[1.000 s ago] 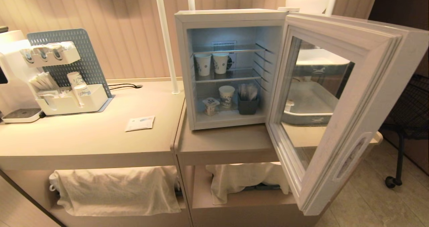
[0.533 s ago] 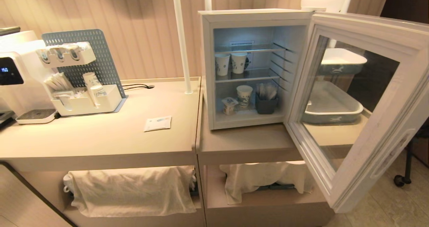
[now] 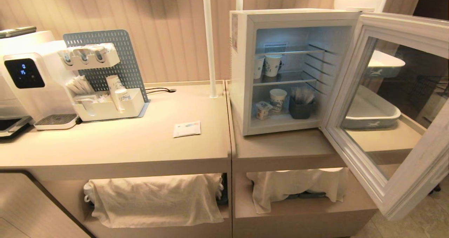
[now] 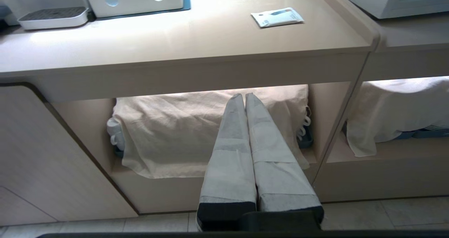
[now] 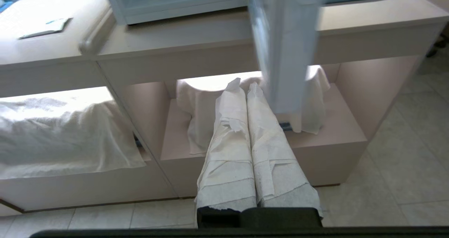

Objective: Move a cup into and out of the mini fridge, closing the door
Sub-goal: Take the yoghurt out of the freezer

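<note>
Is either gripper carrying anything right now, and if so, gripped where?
Nothing is held. The left gripper and right gripper are both shut on empty air, low before the counter. The cup stands inside the mini fridge.

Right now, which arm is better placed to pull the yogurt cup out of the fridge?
Probably right, though the cup stands at the front left of the mini fridge floor, and the open door swings out across the right side. Both grippers, left and right, hang low at the under-counter shelves, fingers shut.
</note>
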{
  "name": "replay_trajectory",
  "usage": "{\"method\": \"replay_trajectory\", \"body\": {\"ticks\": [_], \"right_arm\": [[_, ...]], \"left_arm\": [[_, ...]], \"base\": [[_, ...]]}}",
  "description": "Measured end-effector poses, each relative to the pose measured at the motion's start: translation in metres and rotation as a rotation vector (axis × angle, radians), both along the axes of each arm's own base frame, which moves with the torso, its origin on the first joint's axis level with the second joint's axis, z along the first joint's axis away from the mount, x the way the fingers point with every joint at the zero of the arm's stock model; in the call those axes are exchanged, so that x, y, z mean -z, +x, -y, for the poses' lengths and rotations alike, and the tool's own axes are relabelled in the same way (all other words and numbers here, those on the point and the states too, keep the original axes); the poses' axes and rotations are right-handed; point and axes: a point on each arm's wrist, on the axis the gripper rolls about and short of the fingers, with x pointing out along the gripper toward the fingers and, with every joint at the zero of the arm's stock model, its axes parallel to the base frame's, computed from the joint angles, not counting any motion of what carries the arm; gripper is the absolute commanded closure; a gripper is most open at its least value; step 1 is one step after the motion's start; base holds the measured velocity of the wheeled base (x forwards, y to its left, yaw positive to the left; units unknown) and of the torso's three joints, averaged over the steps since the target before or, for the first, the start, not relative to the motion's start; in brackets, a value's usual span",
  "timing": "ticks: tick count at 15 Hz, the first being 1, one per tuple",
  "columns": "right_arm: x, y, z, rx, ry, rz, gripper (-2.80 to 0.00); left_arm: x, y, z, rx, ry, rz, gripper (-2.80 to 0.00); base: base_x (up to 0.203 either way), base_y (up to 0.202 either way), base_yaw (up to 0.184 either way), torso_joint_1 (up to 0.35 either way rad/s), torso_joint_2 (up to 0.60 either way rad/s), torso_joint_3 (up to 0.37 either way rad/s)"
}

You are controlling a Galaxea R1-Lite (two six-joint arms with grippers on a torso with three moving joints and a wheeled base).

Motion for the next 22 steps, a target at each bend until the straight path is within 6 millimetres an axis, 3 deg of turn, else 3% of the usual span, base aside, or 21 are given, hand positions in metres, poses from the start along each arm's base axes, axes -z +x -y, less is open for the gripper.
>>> {"method": "replay_trajectory", "body": {"ticks": [7,12,22], "right_arm": [[-0.0002,-0.0001,0.0000,0.000,0.002,0.000,0.00],[0.0001,0.0000,0.0001,-0.002,0.002,-0.001,0.00],[-0.0002,0.0000,0.0000,0.000,0.002,0.001,0.00]], "left_arm": [[-0.0001,0.0000,0.0000,0.000,-0.003,0.001,0.00],[-0.0003,0.0000,0.0001,-0.002,0.009,0.003,0.00],[-0.0003,0.0000,0.0000,0.001,0.009,0.003,0.00]], "base": [[0.000,0.184,-0.003,0.004,0.00,0.002],[0.010,0.022,0.001,0.001,0.00,0.001],[0.186,0.000,-0.001,0.002,0.00,0.004]]}}
